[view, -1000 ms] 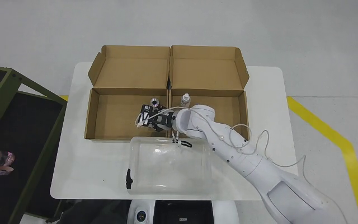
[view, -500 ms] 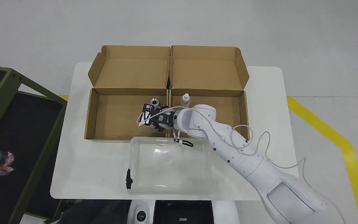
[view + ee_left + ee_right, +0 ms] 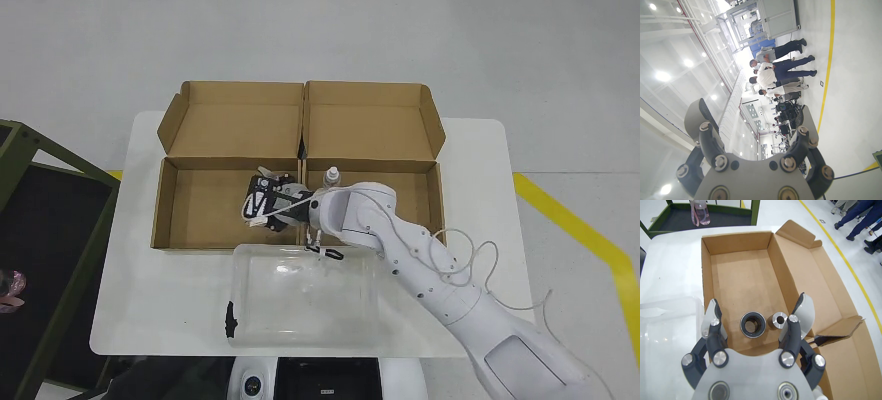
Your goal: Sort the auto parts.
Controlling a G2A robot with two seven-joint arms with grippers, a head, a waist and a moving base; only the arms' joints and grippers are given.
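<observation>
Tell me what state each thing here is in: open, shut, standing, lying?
Left box: open, flap folded back.
Right box: open, flap folded back.
Ring: upright on the Left box floor.
Sleeve: upright beside the Ring.
White part: standing in the Right box.
Right gripper: open, empty, above the Ring.
Left gripper: open, empty.
Clear bin: lidded or not, cannot tell.

Right gripper (image 3: pixel 759 306): moved toward the far side of the left open brown cardboard box (image 3: pixel 200 205).
Small silver metal cylinder (image 3: pixel 777 321): earlier exposed just beyond the gripper; now beneath it, close to one finger.
Right arm (image 3: pixel 400 250): forearm swung slightly farther.
</observation>
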